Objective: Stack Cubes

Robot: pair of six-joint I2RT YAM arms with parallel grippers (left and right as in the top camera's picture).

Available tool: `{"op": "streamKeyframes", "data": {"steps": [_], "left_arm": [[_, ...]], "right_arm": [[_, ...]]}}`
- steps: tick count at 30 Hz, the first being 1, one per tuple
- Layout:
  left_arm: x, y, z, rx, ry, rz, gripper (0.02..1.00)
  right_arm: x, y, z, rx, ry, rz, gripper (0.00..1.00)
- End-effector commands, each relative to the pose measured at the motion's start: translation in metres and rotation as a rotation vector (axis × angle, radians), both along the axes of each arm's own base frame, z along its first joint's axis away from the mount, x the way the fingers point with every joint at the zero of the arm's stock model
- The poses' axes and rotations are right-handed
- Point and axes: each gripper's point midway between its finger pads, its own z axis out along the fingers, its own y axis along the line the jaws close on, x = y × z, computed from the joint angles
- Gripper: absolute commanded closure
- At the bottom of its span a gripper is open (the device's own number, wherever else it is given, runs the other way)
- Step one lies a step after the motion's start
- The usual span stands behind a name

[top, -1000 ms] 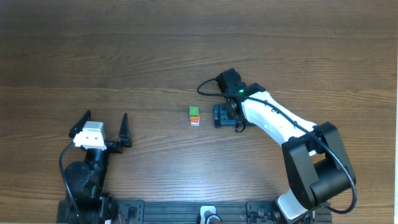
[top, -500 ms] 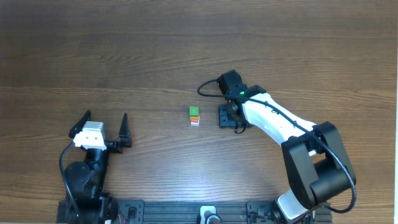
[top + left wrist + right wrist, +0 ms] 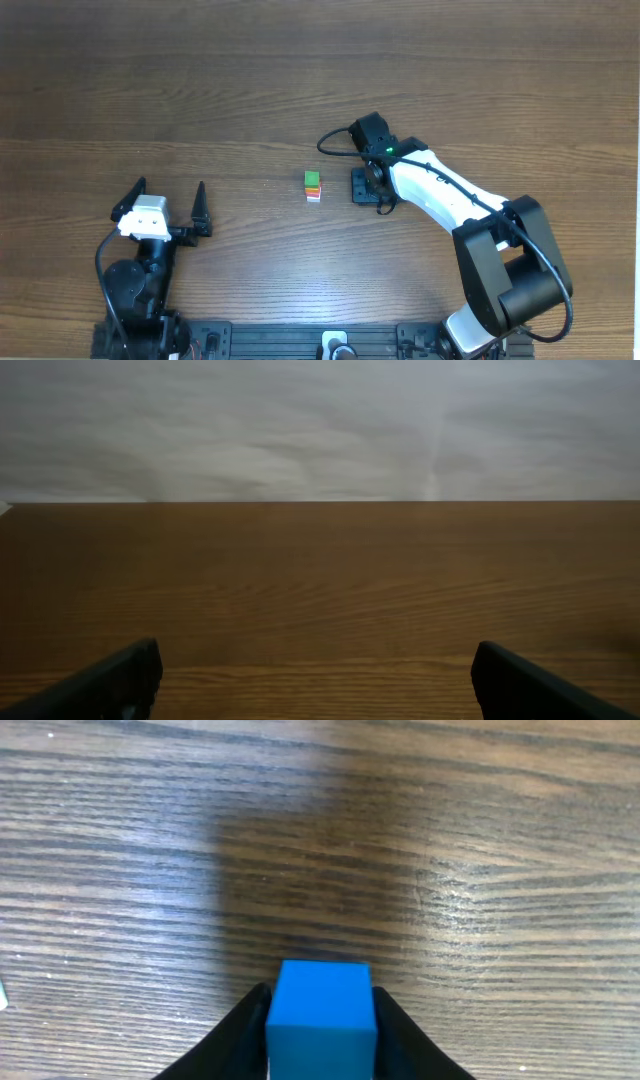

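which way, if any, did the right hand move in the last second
None: the right hand, shut on the blue cube, held still in the top view, beside the cube stack, which stayed put.

You've got the left gripper (image 3: 320,685) well above the wooden table (image 3: 320,580), fingers (image 3: 115,682) spread wide, white wall (image 3: 320,430) beyond.

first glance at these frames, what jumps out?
The blue cube clamped between the right gripper's fingers stands out against the brown wooden table. Just beside that gripper, near the table's middle, is a small cube stack with green on top. The left gripper sits open and empty near its base, far from both.
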Motion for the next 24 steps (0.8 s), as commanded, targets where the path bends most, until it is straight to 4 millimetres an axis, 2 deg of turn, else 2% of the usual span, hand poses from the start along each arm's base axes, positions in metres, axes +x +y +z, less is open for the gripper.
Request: {"op": "streamKeyframes", "data": {"steps": [1, 7, 8, 12, 16, 20, 23, 24], "left_arm": [[0.0, -0.002, -0.001, 0.014, -0.003, -0.013, 0.023], [0.0, -0.002, -0.001, 0.014, -0.003, -0.013, 0.018], [0.0, -0.002, -0.001, 0.014, -0.003, -0.013, 0.02], [0.0, -0.002, -0.001, 0.014, -0.003, -0.013, 0.018], [0.0, -0.002, -0.001, 0.014, -0.003, -0.013, 0.02], [0.0, -0.002, -0.001, 0.014, -0.003, -0.013, 0.02], [0.0, -0.002, -0.001, 0.014, -0.003, -0.013, 0.018], [0.0, -0.002, -0.001, 0.014, -0.003, -0.013, 0.018]], "right_arm": [[-0.001, -0.003, -0.004, 0.0, 0.011, -0.006, 0.746], [0.001, -0.002, -0.003, 0.003, 0.004, -0.006, 0.792], [0.003, -0.001, 0.002, 0.006, -0.002, -0.006, 0.801], [0.012, 0.004, 0.036, 0.023, -0.039, -0.008, 0.818], [0.021, 0.017, 0.089, 0.039, -0.093, 0.008, 0.82], [0.023, 0.027, 0.127, -0.005, -0.127, 0.001, 0.818], [0.017, 0.056, 0.162, 0.019, -0.173, 0.008, 0.816], [0.015, 0.062, 0.164, 0.027, -0.175, 0.007, 0.82]]}}
